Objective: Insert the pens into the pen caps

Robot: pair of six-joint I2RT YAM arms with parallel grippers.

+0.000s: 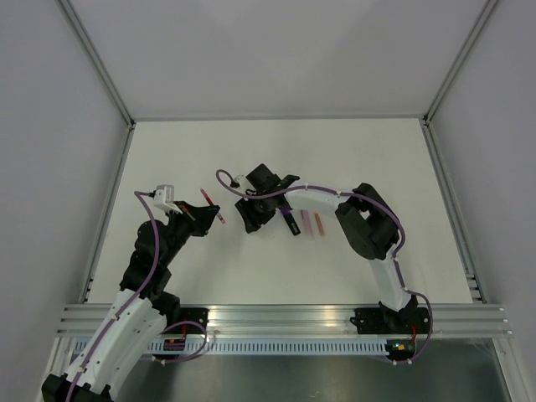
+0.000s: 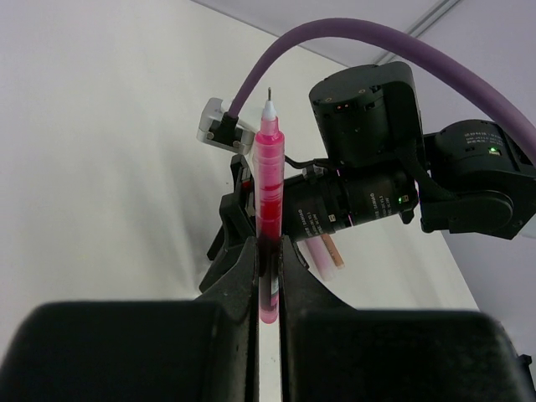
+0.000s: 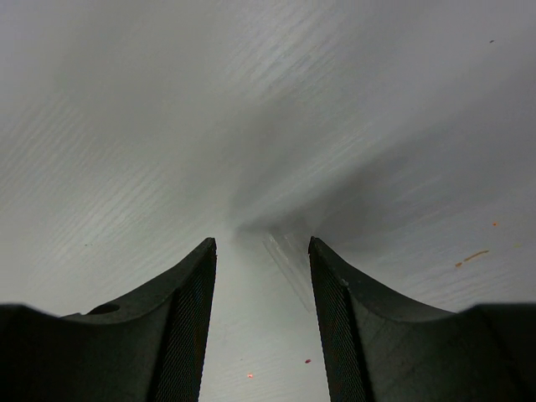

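My left gripper [image 1: 201, 214] [image 2: 270, 251] is shut on the thin red pen [image 1: 214, 209] [image 2: 268, 193], gripping its lower end; the bare tip points away from the right arm. My right gripper [image 1: 253, 224] [image 3: 261, 243] stands open, pointing down close to the table just right of that pen. A faint clear tube-like shape [image 3: 286, 261] lies on the table between its fingers, nearer the right one; whether it is a pen cap I cannot tell. To the right lie a black marker [image 1: 293, 223], a pale pink pen [image 1: 306, 224] [image 2: 319, 254] and an orange pen [image 1: 317, 224] [image 2: 334, 251].
The right arm's wrist and camera housing [image 2: 368, 159] fill the space directly beyond the red pen. A purple cable [image 2: 335, 38] arcs over it. White walls with metal frame posts [image 1: 107, 84] surround the white table [image 1: 377, 159].
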